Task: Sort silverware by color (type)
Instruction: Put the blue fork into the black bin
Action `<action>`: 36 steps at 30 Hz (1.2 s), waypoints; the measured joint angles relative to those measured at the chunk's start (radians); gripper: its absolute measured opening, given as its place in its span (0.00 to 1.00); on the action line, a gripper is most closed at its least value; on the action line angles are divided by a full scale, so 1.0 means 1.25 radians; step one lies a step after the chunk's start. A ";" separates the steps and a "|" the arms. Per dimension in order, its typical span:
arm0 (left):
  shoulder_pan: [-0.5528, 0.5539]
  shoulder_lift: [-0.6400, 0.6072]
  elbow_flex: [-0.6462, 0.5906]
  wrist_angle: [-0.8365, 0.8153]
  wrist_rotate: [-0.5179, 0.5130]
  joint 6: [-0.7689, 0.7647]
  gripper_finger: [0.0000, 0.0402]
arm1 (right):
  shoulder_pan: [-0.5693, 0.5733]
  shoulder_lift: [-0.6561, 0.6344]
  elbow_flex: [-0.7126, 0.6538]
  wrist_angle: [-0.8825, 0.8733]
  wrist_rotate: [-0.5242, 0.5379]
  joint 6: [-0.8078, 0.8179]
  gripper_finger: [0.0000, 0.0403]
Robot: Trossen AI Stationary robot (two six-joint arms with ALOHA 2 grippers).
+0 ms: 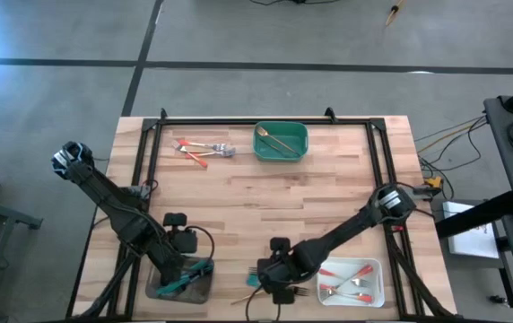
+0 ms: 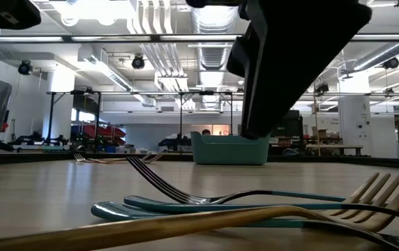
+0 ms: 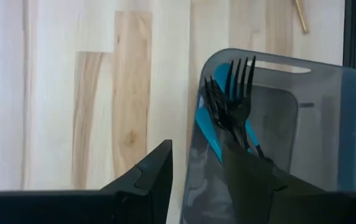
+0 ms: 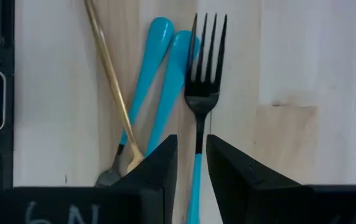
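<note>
A dark-headed fork with a teal handle (image 4: 204, 68) lies flat on the wood near the table's front edge. Beside it lie two teal handles (image 4: 162, 56) and a thin gold piece (image 4: 109, 81). My right gripper (image 4: 192, 165) hangs above that fork, open by a narrow gap, a finger on either side of the fork's neck as seen from the wrist. In the low view its dark body (image 2: 290, 63) stands clear above the pile (image 2: 185, 195). My left gripper (image 3: 196, 180) is open over the edge of the grey tray (image 3: 327, 124), where teal-handled forks (image 3: 234, 106) lie.
A green tray (image 1: 281, 142) with a gold piece stands at the far middle. Red-handled silverware (image 1: 201, 150) lies loose at the far left. A white tray (image 1: 373, 267) with red-handled forks sits at the near right. Bare wood spans the table's middle.
</note>
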 joint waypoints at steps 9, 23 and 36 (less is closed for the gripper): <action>0.000 -0.001 0.000 -0.006 -0.006 -0.002 0.30 | 0.001 0.033 0.001 -0.021 -0.014 0.000 0.19; 0.000 -0.001 0.000 -0.018 -0.007 -0.003 0.30 | 0.002 0.078 0.002 -0.025 -0.013 0.041 0.19; 0.000 -0.001 0.000 -0.018 -0.054 -0.006 0.30 | -0.017 0.058 -0.001 -0.030 0.009 0.084 0.03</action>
